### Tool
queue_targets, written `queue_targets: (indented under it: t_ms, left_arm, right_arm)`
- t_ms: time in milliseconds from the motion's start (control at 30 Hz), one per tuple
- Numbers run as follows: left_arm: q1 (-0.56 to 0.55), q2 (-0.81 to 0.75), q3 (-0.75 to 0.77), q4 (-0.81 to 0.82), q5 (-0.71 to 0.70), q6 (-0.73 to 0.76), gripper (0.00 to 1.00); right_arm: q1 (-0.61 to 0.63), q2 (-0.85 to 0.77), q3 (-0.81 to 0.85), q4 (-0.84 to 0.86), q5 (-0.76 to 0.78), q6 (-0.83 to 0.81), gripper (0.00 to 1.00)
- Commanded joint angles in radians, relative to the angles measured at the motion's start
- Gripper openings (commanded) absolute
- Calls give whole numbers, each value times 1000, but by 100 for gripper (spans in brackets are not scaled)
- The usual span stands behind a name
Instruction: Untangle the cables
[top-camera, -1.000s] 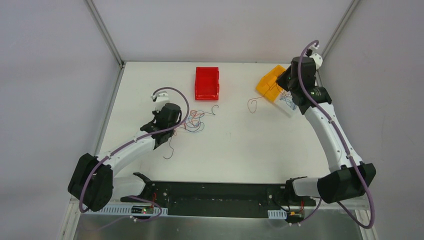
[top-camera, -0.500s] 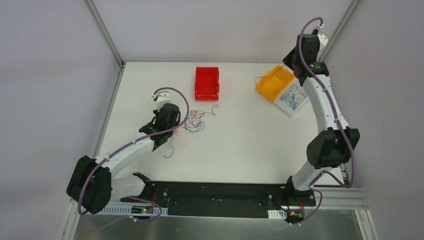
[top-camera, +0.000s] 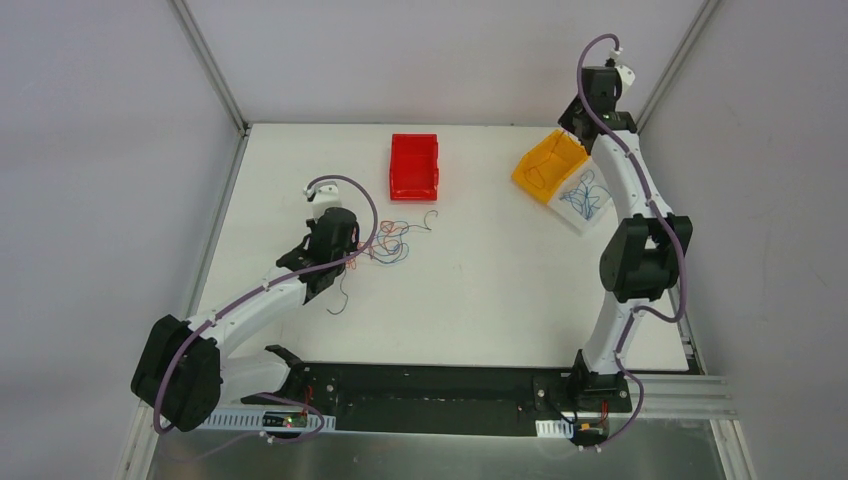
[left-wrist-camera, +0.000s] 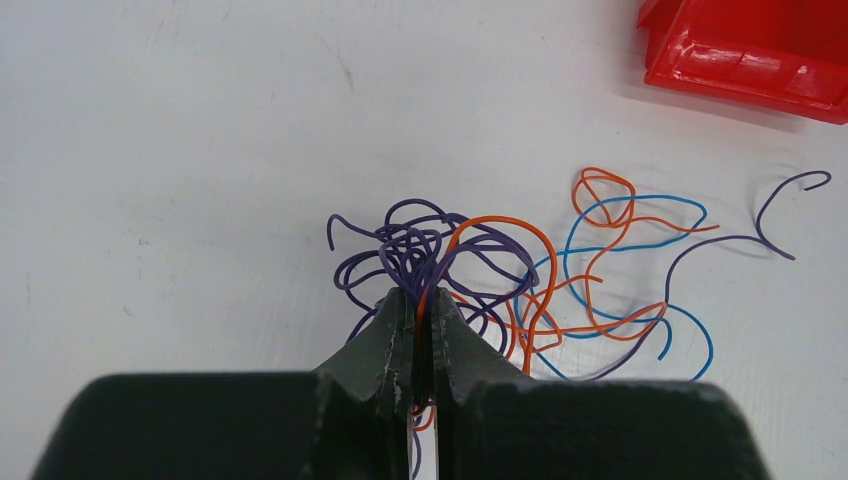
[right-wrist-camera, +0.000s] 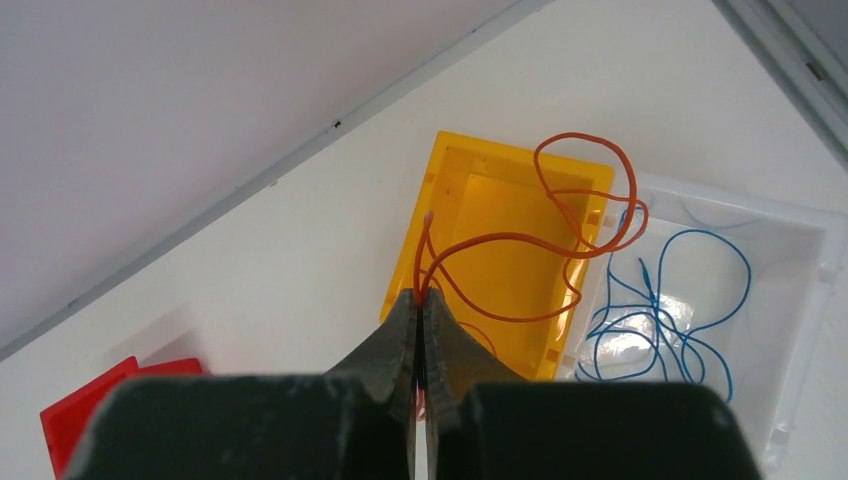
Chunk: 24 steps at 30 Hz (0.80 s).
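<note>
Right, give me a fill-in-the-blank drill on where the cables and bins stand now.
The right gripper pinches an ___ cable over the yellow bin. The cables lying in the clear bin are all ___. The left gripper is shut on the tangle, whose nearest bin is ___.
Missing words: orange; blue; red.

A tangled cluster (left-wrist-camera: 470, 260) of hair-thin purple, orange and blue strands lies on the bench (left-wrist-camera: 150, 150). Its purple loops are pinched in the closed left hand (left-wrist-camera: 420, 300). One separate orange wire (right-wrist-camera: 580, 135), clamped at one end by the closed right hand (right-wrist-camera: 420, 300), hangs looped over the yellow bin (right-wrist-camera: 500, 200). Blue wires (right-wrist-camera: 650, 310) lie coiled in the clear bin (right-wrist-camera: 780, 280).
</note>
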Motion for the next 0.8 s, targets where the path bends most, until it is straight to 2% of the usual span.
queue_targets:
  t_ms: [0, 167, 467, 600, 767]
  left_arm:
    - [-8, -21, -6, 31, -1, 14, 0]
    - [-8, -25, -9, 31, 1, 17, 0]
    - [-8, -35, -11, 32, 6, 21, 0]
    - [-8, -42, -15, 33, 9, 23, 0]
    - [-8, -50, -20, 38, 8, 25, 0]
  right_arm:
    - [-1, 38, 26, 27, -77, -12, 0]
    - [-3, 85, 18, 8, -191, 37, 0]
    - [-70, 129, -50, 11, -253, 187, 0]
    - [-138, 198, 36, -18, -333, 242, 0]
    - [-224, 310, 240, -117, -414, 298, 0]
